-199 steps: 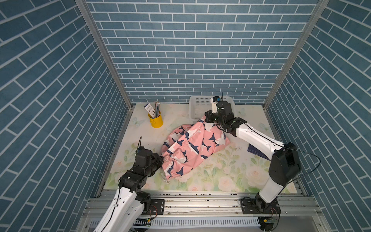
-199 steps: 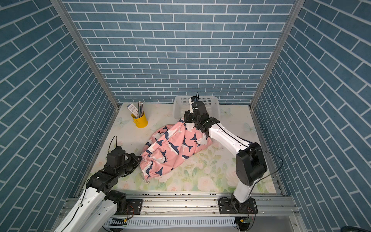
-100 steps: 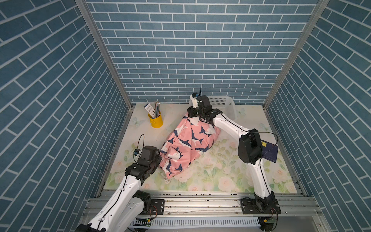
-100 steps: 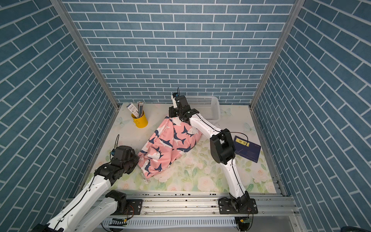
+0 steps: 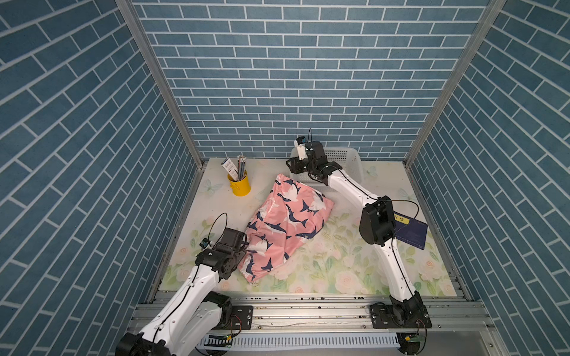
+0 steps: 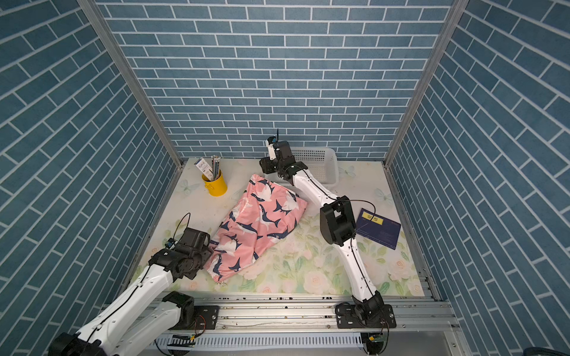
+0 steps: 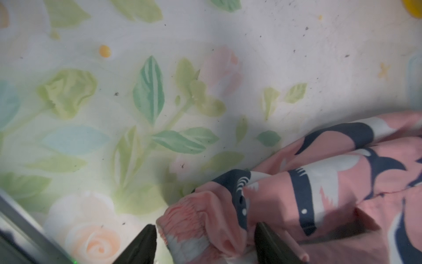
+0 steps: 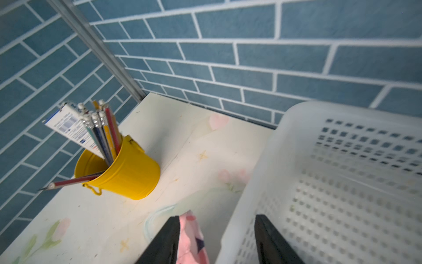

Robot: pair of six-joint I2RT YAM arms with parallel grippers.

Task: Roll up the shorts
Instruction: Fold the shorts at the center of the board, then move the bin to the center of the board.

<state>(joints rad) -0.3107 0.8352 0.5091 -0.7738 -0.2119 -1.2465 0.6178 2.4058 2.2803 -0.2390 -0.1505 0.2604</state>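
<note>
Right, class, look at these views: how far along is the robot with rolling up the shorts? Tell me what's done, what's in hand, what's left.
Done: the shorts lie stretched out on the floral mat, no roll started. In hand: nothing gripped; the left hand is open astride the waistband corner, the right hand open over the far hem beside the basket. Left: the whole rolling.

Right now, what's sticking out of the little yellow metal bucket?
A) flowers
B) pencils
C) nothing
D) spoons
B: colored pencils and a small white box stand in the yellow metal bucket.
</note>
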